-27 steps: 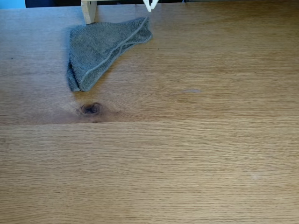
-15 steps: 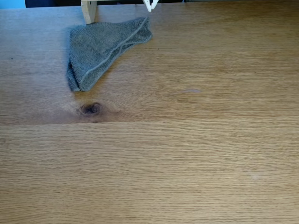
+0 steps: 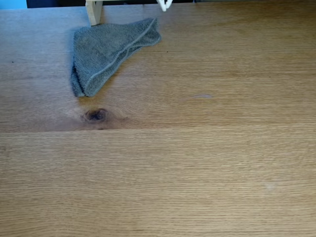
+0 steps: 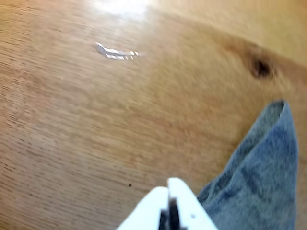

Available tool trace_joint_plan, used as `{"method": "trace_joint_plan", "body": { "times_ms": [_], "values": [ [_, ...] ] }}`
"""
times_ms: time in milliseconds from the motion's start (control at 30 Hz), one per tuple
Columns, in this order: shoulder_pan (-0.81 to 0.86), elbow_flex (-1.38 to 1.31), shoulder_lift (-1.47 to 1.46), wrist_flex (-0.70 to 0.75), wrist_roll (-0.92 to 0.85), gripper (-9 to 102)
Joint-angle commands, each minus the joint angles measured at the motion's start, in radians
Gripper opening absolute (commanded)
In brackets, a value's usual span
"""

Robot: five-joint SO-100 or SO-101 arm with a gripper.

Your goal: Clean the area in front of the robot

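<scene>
Two white fingers pressed together — that's my gripper in the wrist view, jaws closed tip to tip with nothing between them, hanging above the wood and touching nothing. Just to the right of my fingertips there lies the grey cloth, one pointed corner reaching up toward the dark knot. The oak tabletop spreads out to the left, blurred, with a small bright streak on it near a patch of glare. In the fixed view my tips poke in at the top edge, near the folded cloth's far corner; the cloth sits beside a pale wooden post — knot below it, plank seam running straight across, broad bare grain beyond.
</scene>
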Motion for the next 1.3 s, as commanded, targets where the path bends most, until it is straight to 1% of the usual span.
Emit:
{"method": "trace_joint_plan", "body": {
  "times_ms": [0, 67, 300, 367, 467, 633, 767, 900, 1033, 1267],
  "values": [
    [-0.034, 0.115, 0.006, -0.087, -0.054, 4],
    [-0.046, 0.115, 0.005, -0.123, -0.091, 7],
    [-0.035, 0.112, -0.153, -0.316, -0.170, 8],
    [-0.037, 0.087, -0.201, -0.345, -0.179, 9],
    [-0.061, -0.018, -0.293, -0.347, -0.153, 8],
    [-0.121, -0.290, -0.506, -0.331, -0.104, 10],
    [-0.112, -0.518, -0.726, -0.339, -0.087, 11],
    [0.012, -0.707, -0.910, -0.377, -0.072, 11],
    [0.219, -0.828, -1.066, -0.430, -0.081, 12],
    [0.557, -0.931, -1.321, -0.394, -0.112, 21]
  ]
}}
